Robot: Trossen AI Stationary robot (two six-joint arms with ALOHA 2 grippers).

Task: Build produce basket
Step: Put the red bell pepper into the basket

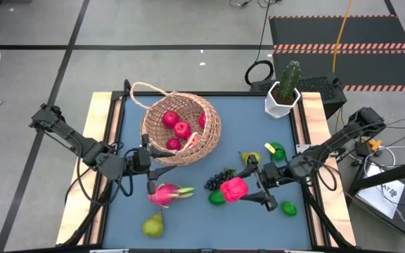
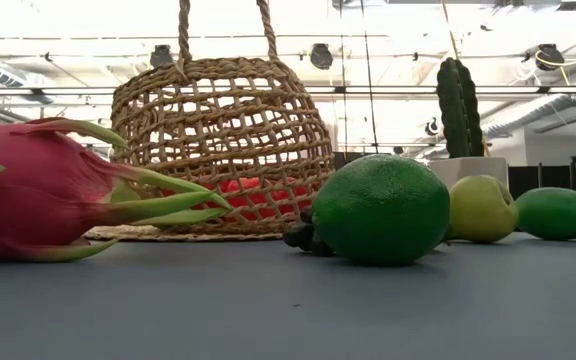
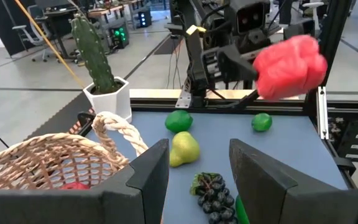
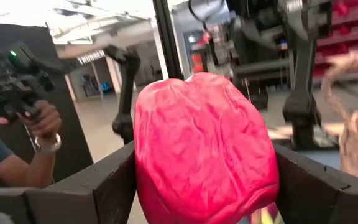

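Table [image 1: 188, 225]: dark blue top with pale wood edges, on a grey floor marked with black tape lines. A cactus [image 1: 289, 77] in a white pot [image 1: 281, 104] stands at the far right corner of the table. Behind it, a black mat with striped edges. In my right wrist view a person's hand [image 4: 39, 121] holds a dark device in the room beyond.

Basket [image 1: 181, 128]: tan open-weave wicker with a thin loop handle, tilted, in the far left-centre of the table. Several red round fruits [image 1: 177, 129] lie inside it.

Produce outside the basket, placed from the basket:
- dragon fruit [image 1: 167, 194], pink with green tips, just in front of it;
- pear [image 1: 153, 225], further in front, near the table's edge;
- grapes [image 1: 220, 178], dark, to its front right;
- lime [image 1: 218, 197], just beyond the grapes;
- second pear [image 1: 250, 159], to its right;
- two more limes [image 1: 278, 150], well off to the right.

My left gripper [image 1: 144, 160] hovers well above the basket's near rim, fingers partly apart, nothing between them.

My right gripper [image 1: 248, 188] is raised above the table to the basket's front right, arm reaching in from the right edge. Its jaws are clamped on a red fruit [image 1: 234, 188], rough-skinned and lumpy, which fills the gap between the fingers.
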